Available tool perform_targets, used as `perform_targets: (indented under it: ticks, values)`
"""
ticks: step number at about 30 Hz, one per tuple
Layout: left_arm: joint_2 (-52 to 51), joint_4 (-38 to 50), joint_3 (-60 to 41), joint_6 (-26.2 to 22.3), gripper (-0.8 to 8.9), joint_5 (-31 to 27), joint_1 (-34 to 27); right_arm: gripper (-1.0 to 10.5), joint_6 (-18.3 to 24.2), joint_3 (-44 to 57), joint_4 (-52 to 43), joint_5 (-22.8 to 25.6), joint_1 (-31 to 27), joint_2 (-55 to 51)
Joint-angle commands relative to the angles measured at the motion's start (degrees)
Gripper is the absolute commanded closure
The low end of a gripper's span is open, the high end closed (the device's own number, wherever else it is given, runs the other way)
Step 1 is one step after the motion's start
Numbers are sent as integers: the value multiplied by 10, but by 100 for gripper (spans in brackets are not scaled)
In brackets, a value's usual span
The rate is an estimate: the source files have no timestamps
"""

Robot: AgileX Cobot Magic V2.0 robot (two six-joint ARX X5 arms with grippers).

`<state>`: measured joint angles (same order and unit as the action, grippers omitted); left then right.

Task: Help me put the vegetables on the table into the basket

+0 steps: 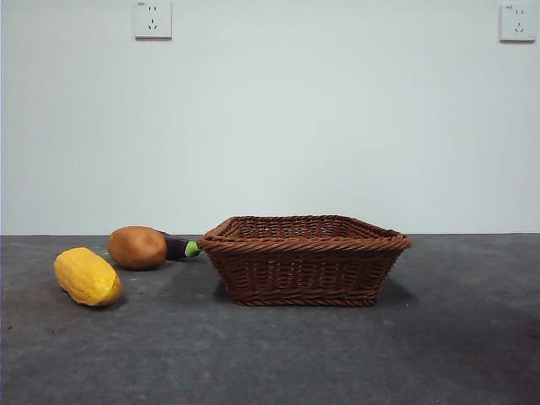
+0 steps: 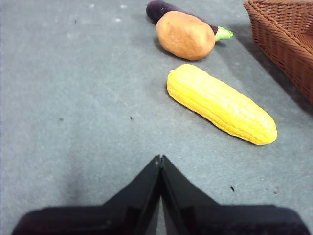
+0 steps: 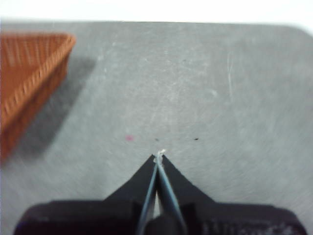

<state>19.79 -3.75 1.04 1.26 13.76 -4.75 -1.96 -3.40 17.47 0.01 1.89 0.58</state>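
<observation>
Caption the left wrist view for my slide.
Left hand shut above the table, facing corn, potato and eggplant beside the basket.

Eggplant (image 1: 179, 246) mostly hidden behind potato (image 1: 137, 247) in front view, basket (image 2: 286, 36) cut off by both wrist views' edges, right wrist view blurred, basket interior hidden by its near wall

Soft, even light fills all three views, leaving only faint shadows on the counter (image 1: 270, 354) beside the basket (image 1: 305, 260) and under the corn (image 2: 220, 104), while the front and left wrist views are sharp and the right wrist view is blurred, its far edge washed out white.
</observation>
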Motion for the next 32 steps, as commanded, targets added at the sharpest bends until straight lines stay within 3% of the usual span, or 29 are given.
perform_targets:
  ticks: [1, 5, 12, 24, 32]
  values:
    - [4, 6, -2, 24, 819, 4, -1, 950, -94, 2, -24, -2, 0, -1]
    - [10, -9, 44, 61, 820, 19, 0, 958, -181, -14, -42, -8, 0, 0]
    - [43, -73, 173, 77, 820, 57, 1, 958, -189, -139, -12, -35, 0, 52]
    - [89, -198, 321, 74, 820, 134, 2, 958, -98, -378, 133, -108, 0, 234]
    - [111, -278, 398, 44, 820, 137, 2, 958, -42, -479, 216, -134, 0, 323]
